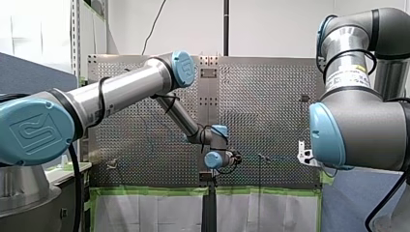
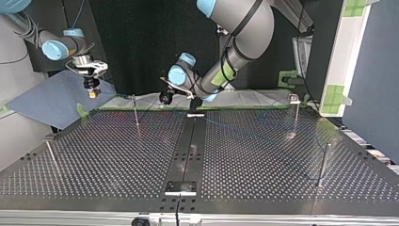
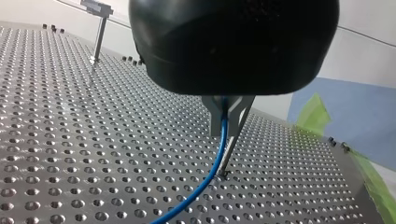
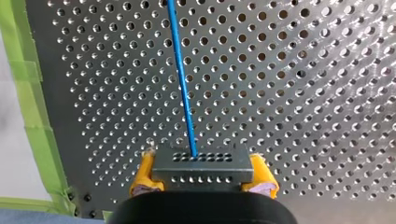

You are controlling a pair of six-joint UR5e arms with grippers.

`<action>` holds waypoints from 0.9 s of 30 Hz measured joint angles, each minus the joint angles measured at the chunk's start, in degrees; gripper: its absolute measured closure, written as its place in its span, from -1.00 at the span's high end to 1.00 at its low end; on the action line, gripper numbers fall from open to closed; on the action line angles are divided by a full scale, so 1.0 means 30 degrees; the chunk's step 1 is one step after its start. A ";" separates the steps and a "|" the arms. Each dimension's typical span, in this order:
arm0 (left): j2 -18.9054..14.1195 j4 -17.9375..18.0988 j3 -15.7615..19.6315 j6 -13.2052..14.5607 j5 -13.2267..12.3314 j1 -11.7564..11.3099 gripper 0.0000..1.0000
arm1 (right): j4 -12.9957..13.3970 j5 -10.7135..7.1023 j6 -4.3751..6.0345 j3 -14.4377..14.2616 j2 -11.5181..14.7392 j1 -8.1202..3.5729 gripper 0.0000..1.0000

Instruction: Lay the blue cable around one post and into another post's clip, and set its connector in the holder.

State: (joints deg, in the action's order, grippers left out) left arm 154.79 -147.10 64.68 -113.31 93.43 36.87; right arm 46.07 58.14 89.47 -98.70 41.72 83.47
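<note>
My left pincer point(image 3: 229, 116) pinches the blue cable point(image 3: 198, 185) tight, right beside a thin post point(image 3: 230, 151) near the taped edge of the bench point(image 3: 70, 140). The cable curves from its metal fingers point(image 3: 214, 117) away from the post and out of view. I cannot tell if it goes around the post. My right pincer point(image 4: 203, 173) squeezes the grey connector point(image 4: 201, 162) between its yellow pads point(image 4: 144, 175), by the bench corner with the green tape point(image 4: 32, 93). The cable runs straight ahead from the connector. I think my left arm is nearer the post.
</note>
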 joint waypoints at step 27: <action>-0.0022 -0.0885 -0.0069 0.0542 -0.0121 -0.0036 1.00 | -0.0636 -0.0069 -0.0195 0.0424 -0.0001 0.0034 -1.00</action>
State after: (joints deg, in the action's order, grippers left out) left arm 154.72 -149.75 64.48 -111.68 93.06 36.76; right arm 44.16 57.94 88.89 -97.43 41.72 83.57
